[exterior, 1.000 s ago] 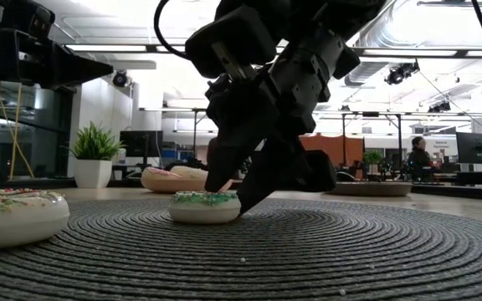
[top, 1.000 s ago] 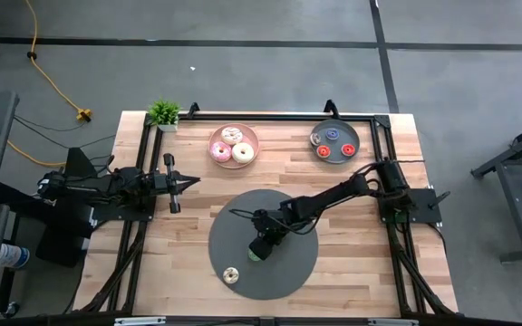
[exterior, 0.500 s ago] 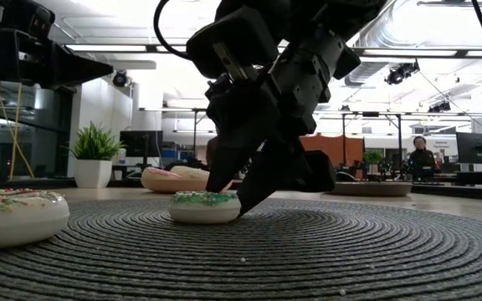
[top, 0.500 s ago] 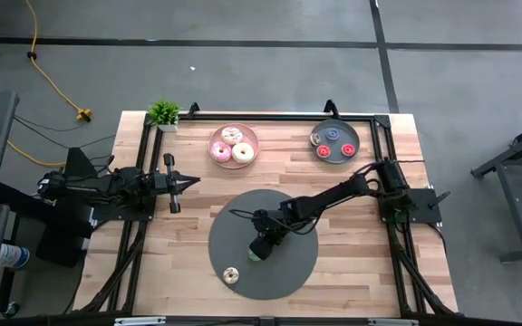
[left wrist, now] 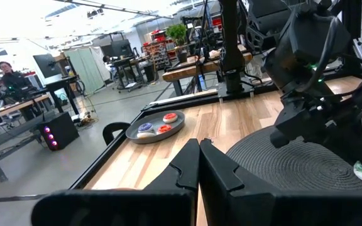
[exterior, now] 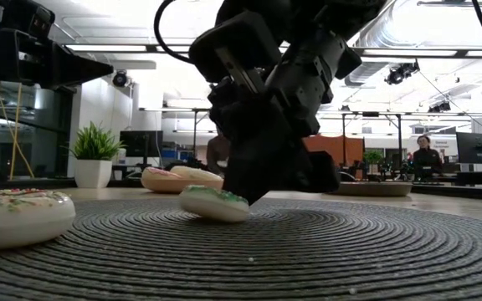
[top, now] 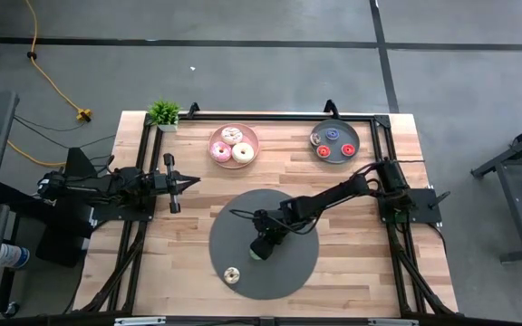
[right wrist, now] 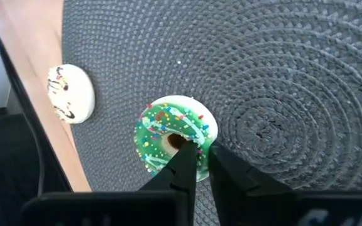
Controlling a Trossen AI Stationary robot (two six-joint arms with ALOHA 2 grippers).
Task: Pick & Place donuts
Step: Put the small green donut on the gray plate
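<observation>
A small green-frosted donut with sprinkles is on the round dark grey mat; it also shows in the low view. My right gripper is over the middle of the mat and shut on this donut. A cream donut lies flat on the mat's near part. My left gripper is shut and empty, held above the table's left side. My right gripper pinches the green donut's ring, one finger in the hole and the other outside the rim. The fingers slant down onto it from above. The donut is tilted, its lower edge at the mat.
A pink plate with larger pink and white donuts stands at the back. A grey plate with small red and blue donuts stands at the back right. A potted plant is at the back left corner.
My right gripper has shut on the green donut. The donut lay flat on the mat between the fingers; now it is tipped up on one side.
</observation>
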